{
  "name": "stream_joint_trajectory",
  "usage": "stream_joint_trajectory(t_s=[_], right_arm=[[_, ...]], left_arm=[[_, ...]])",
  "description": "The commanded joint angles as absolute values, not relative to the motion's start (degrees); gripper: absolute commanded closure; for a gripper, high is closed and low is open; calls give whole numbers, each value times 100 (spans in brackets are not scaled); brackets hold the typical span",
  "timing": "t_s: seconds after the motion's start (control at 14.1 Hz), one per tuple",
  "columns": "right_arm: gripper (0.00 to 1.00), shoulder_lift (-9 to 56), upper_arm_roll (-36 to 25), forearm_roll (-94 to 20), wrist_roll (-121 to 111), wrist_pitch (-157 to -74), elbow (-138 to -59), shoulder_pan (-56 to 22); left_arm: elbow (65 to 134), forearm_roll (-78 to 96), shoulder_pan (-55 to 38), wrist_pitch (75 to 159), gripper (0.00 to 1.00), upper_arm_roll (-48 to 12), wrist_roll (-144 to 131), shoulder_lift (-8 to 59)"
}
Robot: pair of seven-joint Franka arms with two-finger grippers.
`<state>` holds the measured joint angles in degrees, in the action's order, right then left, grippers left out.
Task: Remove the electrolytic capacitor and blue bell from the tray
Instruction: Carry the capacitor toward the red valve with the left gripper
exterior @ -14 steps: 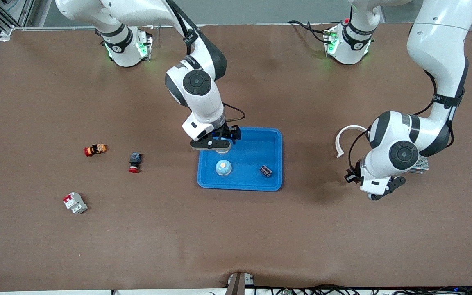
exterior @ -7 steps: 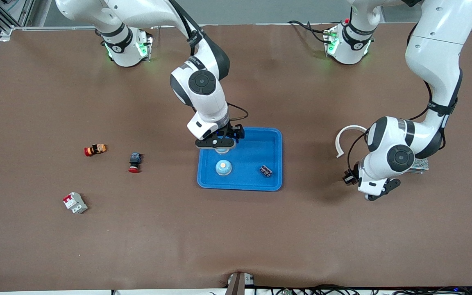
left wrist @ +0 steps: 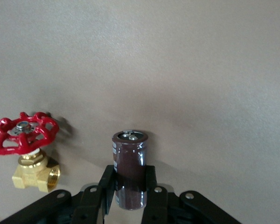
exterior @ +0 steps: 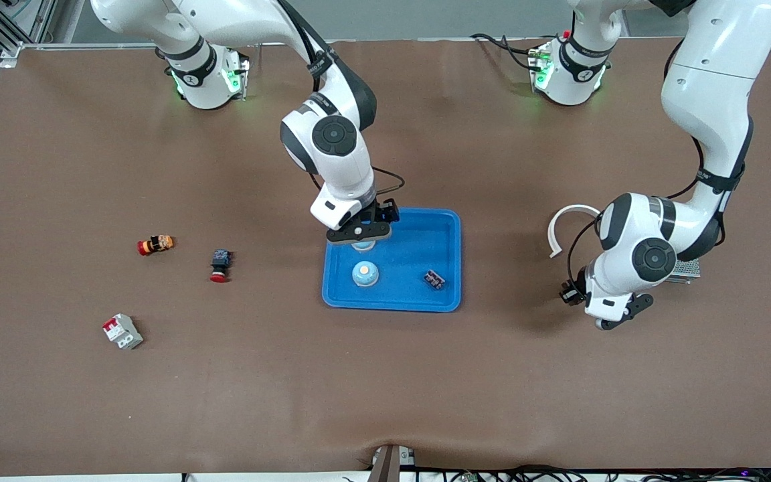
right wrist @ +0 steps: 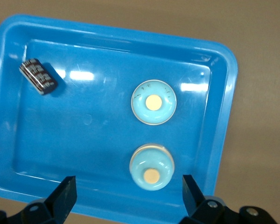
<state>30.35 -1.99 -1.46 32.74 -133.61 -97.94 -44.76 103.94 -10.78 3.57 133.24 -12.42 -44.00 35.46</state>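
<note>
Look at the blue tray [exterior: 449,231] near the middle of the table: it holds 3 things. 2 are light-blue bells. 1 bell [exterior: 365,273] sits toward the edge nearer the front camera, and the second bell [exterior: 363,246] lies just beside it, farther from that camera, directly under the right gripper [exterior: 361,235]. In the right wrist view you see both bells [right wrist: 154,102] [right wrist: 151,166] lying a little apart, each with a pale button on top. The third item is a small dark cylinder with white print, resting in the tray toward the left arm's end, well apart from the bells [right wrist: 38,76].

Your right gripper hangs over the tray with its 2 fingers spread wide, 1 on each side of the second bell, touching nothing.

Your left gripper [exterior: 616,320] hangs over bare table toward the left arm's end, well clear of the tray. Its fingers are clamped on the capacitor [left wrist: 129,169], a dark brown cylinder held upright with 2 metal terminals on top. In the left wrist view you also see a brass valve with a red handwheel [left wrist: 24,151] standing on the table.

Outside the tray lie a white curved strip [exterior: 565,224], a metal mesh box [exterior: 684,269], a red-and-white breaker [exterior: 122,331], a red-capped push button [exterior: 219,265] and an orange-and-red part [exterior: 155,245].
</note>
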Motion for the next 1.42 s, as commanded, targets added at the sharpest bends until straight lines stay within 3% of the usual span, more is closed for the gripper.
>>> stream_joint_trajectory(t_s=[0.0,0.14,0.85,1.35], right_arm=[[0,3164,-246,87,2875,-13368,-9729,-4500],[0,3286,-246,359,2717,-13368,-9729,-4474],[0,3586,-229,580,2435,-13359,-9729,-4640],[0,3841,-229,580,2399,-13438,-9729,-4737]], left_arm=[[10362,-1178,422,13412,67,-1266,-4482,3621],[10354,-1178,422,13412,0,-1266,-4491,3586],[9686,-1143,133,12551,0,-1354,-4842,3217],[9256,-1002,-780,12384,0,-1354,-5201,3216]])
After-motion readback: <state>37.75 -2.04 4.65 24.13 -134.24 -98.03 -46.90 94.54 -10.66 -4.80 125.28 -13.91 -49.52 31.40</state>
